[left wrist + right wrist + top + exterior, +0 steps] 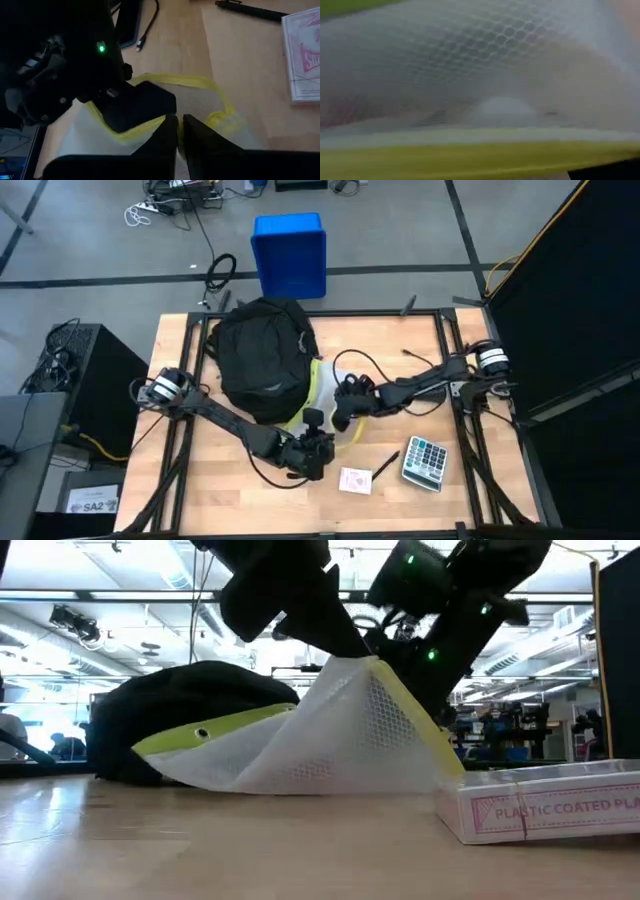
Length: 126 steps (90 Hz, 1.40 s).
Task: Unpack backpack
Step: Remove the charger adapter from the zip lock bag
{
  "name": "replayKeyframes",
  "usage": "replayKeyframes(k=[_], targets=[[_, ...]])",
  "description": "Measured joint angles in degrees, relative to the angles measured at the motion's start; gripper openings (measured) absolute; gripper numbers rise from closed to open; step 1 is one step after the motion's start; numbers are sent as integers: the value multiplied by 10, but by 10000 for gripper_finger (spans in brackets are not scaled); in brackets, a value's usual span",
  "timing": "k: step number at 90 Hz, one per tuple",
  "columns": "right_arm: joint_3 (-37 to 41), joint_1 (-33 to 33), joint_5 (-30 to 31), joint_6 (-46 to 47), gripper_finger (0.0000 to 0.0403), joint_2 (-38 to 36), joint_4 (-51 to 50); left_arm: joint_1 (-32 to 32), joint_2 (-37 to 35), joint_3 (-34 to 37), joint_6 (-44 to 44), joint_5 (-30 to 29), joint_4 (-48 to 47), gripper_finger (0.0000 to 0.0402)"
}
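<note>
Both hands meet at the frame's centre over the white mesh pouch (322, 385) beside the backpack (258, 355). The left hand (180, 131) is pinched closed on its yellow edge; I cannot tell the right hand's (345, 395) grip. The card box (545, 805) at lower right reads "PLASTIC COATED".

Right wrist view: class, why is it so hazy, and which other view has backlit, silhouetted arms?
Right wrist view: white mesh pouch with yellow trim fills the lens, too close to focus. Low view: bright ceiling lights behind leave arms and backpack dark silhouettes.
</note>
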<state>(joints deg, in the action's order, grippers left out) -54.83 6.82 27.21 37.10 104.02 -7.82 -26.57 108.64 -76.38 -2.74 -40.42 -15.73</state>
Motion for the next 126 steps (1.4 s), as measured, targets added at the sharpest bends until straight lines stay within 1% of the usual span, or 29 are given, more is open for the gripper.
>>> replayKeyframes(k=[13, 25, 34, 50, 64, 75, 89, 106, 120, 126], targets=[[-2, -18, -11, 12, 313, 41, 20, 0, 0, 0, 2, 9, 0, 0], [-3, -29, -4, 14, 289, 52, 31, -4, 0, -1, 8, 17, -1, 0], [-3, -30, -4, 9, 248, 49, 28, -2, 0, -1, 8, 14, -3, 0], [0, -23, -11, -2, 150, 26, -5, -2, 0, -1, 12, 11, -16, 0], [0, -7, -15, 1, 149, -6, -55, -1, 0, 0, 19, 9, -29, 0], [0, 12, -14, 24, 149, -33, -107, -2, 0, 0, 20, 8, -30, 0], [1, 47, -17, 48, 149, -72, -142, -2, 0, 1, 19, 7, -33, 0], [0, 103, -74, 78, 149, -134, -214, -2, 0, 2, 22, 6, -65, 0], [0, 156, -114, 66, 149, -192, -219, -2, 0, 2, 21, 6, -75, 0], [0, 178, -124, 70, 149, -211, -237, -2, -1, 2, 21, 6, -89, 0]])
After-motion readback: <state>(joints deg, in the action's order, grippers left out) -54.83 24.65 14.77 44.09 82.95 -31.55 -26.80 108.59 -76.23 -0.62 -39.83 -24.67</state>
